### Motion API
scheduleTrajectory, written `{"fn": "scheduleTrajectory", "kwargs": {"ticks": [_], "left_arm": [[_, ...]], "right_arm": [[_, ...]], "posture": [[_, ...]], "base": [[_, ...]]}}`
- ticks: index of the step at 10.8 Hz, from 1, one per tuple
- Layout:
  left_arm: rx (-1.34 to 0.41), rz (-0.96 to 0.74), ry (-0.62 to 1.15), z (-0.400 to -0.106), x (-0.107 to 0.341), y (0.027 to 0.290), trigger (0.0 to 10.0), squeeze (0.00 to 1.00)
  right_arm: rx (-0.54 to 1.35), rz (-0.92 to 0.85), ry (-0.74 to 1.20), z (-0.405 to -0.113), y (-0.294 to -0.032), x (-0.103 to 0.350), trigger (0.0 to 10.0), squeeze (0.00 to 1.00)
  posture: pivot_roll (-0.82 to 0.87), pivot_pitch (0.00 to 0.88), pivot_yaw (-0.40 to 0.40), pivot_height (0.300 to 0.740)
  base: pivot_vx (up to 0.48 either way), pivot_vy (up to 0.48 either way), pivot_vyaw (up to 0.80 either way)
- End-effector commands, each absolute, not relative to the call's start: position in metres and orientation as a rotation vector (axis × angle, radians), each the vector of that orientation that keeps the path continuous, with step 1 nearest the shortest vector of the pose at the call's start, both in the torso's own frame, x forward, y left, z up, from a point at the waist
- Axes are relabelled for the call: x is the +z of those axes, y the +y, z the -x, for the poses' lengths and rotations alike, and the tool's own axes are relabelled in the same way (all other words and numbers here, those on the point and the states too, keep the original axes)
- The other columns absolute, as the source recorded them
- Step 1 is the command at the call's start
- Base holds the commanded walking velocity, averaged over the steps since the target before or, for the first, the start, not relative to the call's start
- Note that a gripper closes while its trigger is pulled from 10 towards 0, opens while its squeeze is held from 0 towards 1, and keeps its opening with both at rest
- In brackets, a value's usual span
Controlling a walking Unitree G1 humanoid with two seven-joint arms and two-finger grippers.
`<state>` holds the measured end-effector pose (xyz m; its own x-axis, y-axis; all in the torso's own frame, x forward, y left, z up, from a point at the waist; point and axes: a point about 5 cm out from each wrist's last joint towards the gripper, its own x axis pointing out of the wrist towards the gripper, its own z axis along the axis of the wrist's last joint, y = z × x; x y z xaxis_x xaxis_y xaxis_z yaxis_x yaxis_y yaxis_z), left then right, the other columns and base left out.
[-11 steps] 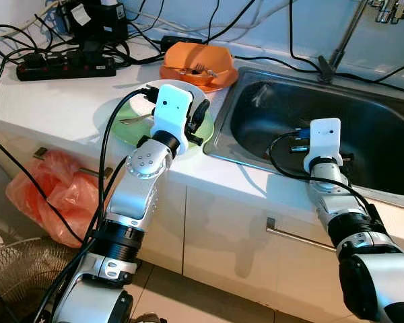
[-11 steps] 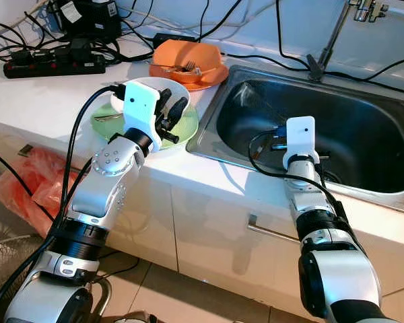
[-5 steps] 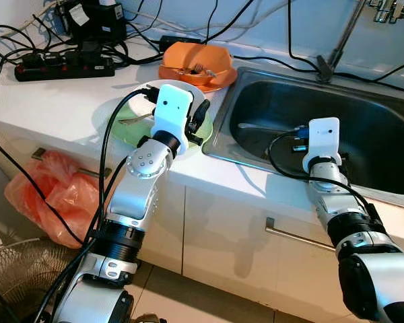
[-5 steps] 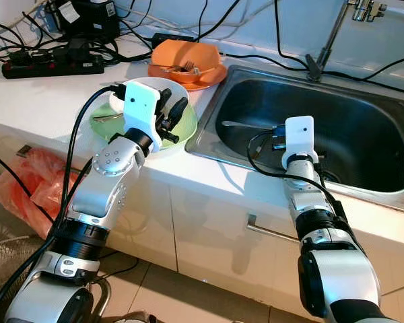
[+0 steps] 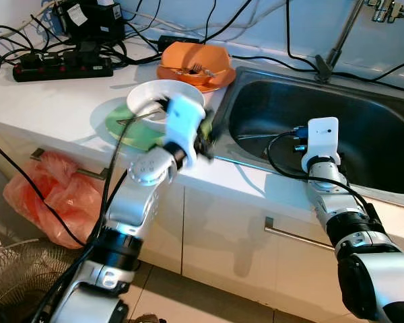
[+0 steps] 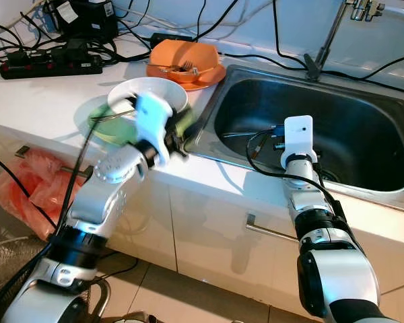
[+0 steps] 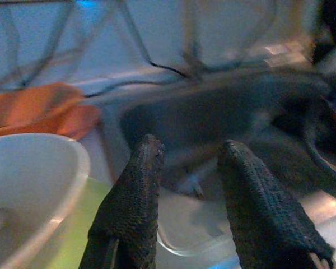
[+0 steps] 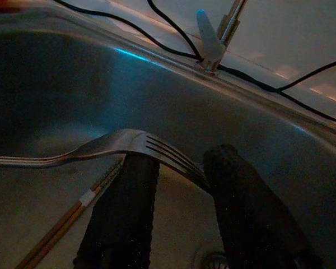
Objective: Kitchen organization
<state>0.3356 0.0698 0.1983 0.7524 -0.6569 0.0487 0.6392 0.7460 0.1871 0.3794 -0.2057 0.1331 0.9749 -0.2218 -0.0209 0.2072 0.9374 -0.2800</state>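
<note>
Right gripper (image 8: pixel 176 185) hanging inside sink (image 5: pixel 363 108), fingers parted, fork (image 8: pixel 101 148) caught between them, tines near one finger. Chopsticks (image 8: pixel 67 221) beneath, cut off. Left gripper (image 7: pixel 187 168), motion-blurred, spread at counter's sink edge beside white bowl (image 5: pixel 155 97) on green plate (image 5: pixel 131 131).

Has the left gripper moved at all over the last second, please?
Yes. The left gripper has swung toward the sink, off the white bowl it was covering, while the orange dish stayed put.

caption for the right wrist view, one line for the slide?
Right gripper inside the steel sink, fingers open around the tines of a fork, chopsticks lying on the sink floor below.
</note>
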Motion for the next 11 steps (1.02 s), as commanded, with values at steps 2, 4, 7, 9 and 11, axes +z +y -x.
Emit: {"fn": "scheduleTrajectory", "kwargs": {"ticks": [2, 4, 7, 9, 11], "left_arm": [[-0.789, -0.226, -0.094, -0.3287, 0.1958, 0.0628, 10.0, 0.0], [-0.805, -0.243, -0.081, -0.3274, 0.1939, 0.0624, 10.0, 0.0], [-0.837, -0.291, -0.041, -0.3247, 0.1896, 0.0656, 10.0, 0.0], [-0.856, -0.3, -0.031, -0.3225, 0.189, 0.0655, 10.0, 0.0], [-0.802, -0.297, -0.067, -0.3263, 0.194, 0.0675, 10.0, 0.0]], "right_arm": [[-0.209, 0.263, 0.097, -0.3768, -0.2038, 0.1231, 10.0, 0.0], [-0.209, 0.262, 0.097, -0.3768, -0.2037, 0.1231, 10.0, 0.0], [-0.209, 0.252, 0.092, -0.3773, -0.2034, 0.1241, 10.0, 1.0], [-0.205, 0.25, 0.09, -0.3775, -0.2026, 0.1242, 10.0, 1.0], [-0.209, 0.255, 0.086, -0.3776, -0.2025, 0.1248, 10.0, 0.0]], "posture": [[0.08, 0.046, -0.04, 0.74], [0.08, 0.046, -0.04, 0.74], [0.08, 0.042, -0.041, 0.74], [0.08, 0.036, -0.041, 0.74], [0.08, 0.032, -0.04, 0.74]], "base": [[0.0, 0.0, 0.0], [0.0, 0.0, 0.0], [0.0, 0.0, 0.0], [0.0, 0.0, 0.0], [0.0, 0.0, 0.0]]}}
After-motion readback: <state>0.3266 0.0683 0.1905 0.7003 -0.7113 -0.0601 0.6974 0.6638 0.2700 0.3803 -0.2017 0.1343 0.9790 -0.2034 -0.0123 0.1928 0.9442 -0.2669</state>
